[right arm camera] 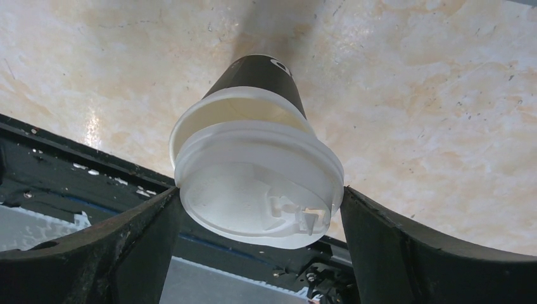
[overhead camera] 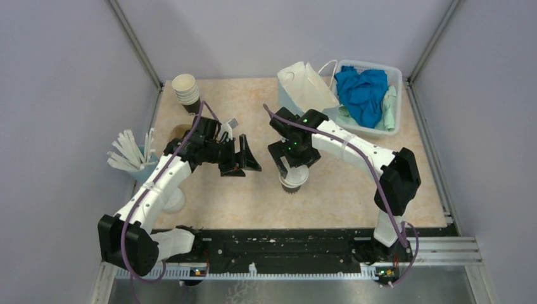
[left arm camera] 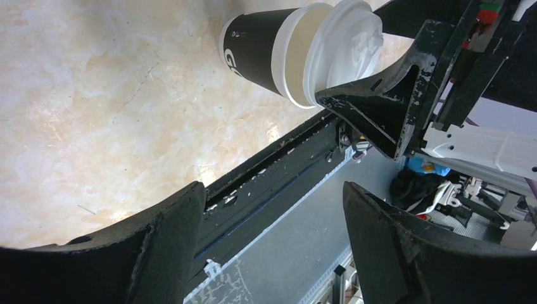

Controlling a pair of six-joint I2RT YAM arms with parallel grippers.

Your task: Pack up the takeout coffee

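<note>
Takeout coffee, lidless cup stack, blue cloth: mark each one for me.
takeout coffee (right arm camera: pixel 256 190), right wrist view, on the white lid's top.
lidless cup stack (overhead camera: pixel 186 92), top external view, on the upper cups' cream wall.
blue cloth (overhead camera: pixel 362 92), top external view, on its middle folds.

**Left arm** (overhead camera: pixel 158 183): base at the lower left of the overhead frame. The links rise toward centre-left, and the forearm is turned to the right.

**Left gripper** (overhead camera: pixel 240 159): slants about halfway down and points right toward frame centre, with the jaws spread wide. In the left wrist view, the left fingers (left arm camera: pixel 158 253) stand dark along the lower edge, well apart.

**Right arm** (overhead camera: pixel 354 149): base at the lower right, elbow at the right of the frame. The white forearm reaches up-left to centre.

**Right gripper** (overhead camera: pixel 293 166): points straight down, near the left gripper and to its right, with the jaws spread wide. In the right wrist view, the right fingers (right arm camera: pixel 126 253) occupy both lower corners, well apart.
</note>
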